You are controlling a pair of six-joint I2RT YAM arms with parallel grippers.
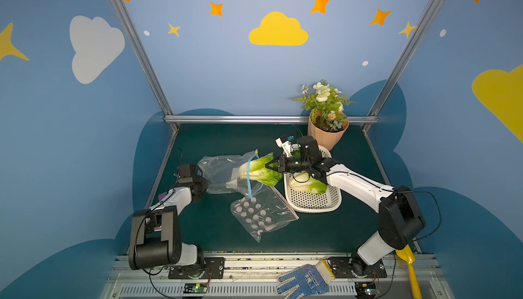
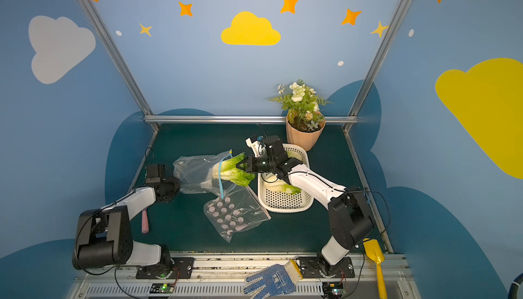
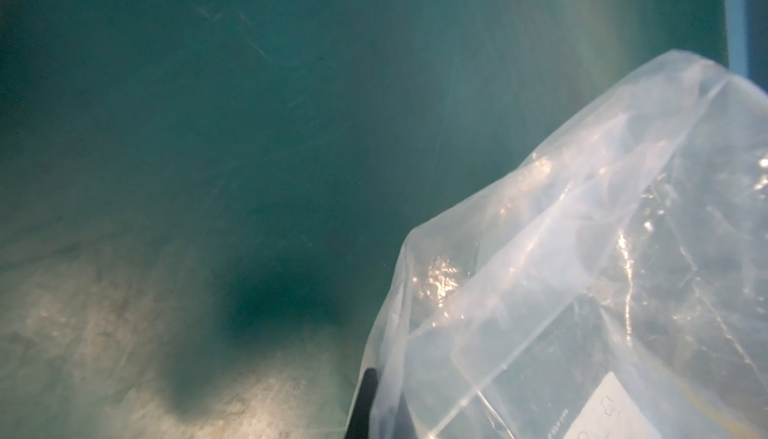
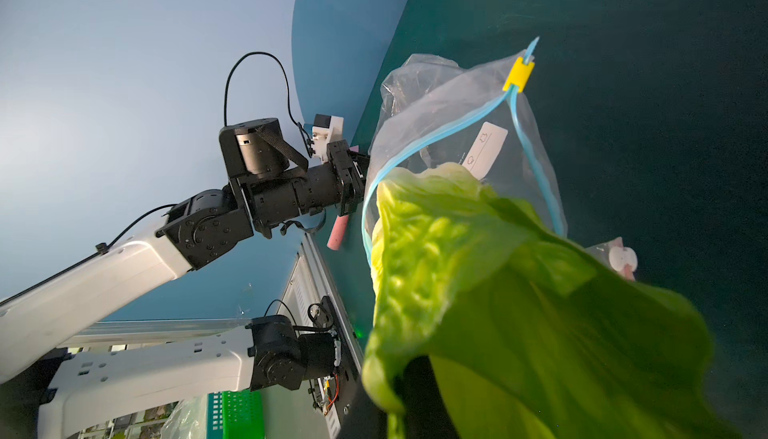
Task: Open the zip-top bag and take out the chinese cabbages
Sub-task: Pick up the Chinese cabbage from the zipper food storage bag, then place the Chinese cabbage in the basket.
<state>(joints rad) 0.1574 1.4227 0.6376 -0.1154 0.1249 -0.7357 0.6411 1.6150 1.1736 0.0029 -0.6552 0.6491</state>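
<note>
Your right gripper (image 1: 268, 166) was shut tight on the green leaves of one cabbage (image 1: 259, 170). That cabbage lay near the middle of the table (image 1: 325, 235), half in and half out of the zip-top bag (image 1: 218, 167). Its white end was inside, and its leafy end poked out past the blue zip (image 1: 248, 180) toward 3 o'clock. Your left gripper (image 1: 204, 185) was closed too, at the bag's 9 o'clock end. It looked pinched on the plastic there, holding the bag back. The other chinese cabbages (image 1: 308, 184) lay in the white basket (image 1: 312, 209), just beside the bag at 3 o'clock. Your right arm (image 1: 353, 181) hid part of them, so I could not count them. The zip was open, with the yellow slider (image 4: 518, 75) at its 12 o'clock end. I think this cabbage was light and soft. The leaves looked thin and crinkly, so they could rip or slip if you pulled fast. The white end looked firmer and would be a better place to grab, but it was inside the bag. The bag looked thin, floppy and slippery, so it could slide along with the cabbage. A slow, straight pull toward 3 o'clock looked best to me, with the left side holding the bag.
</note>
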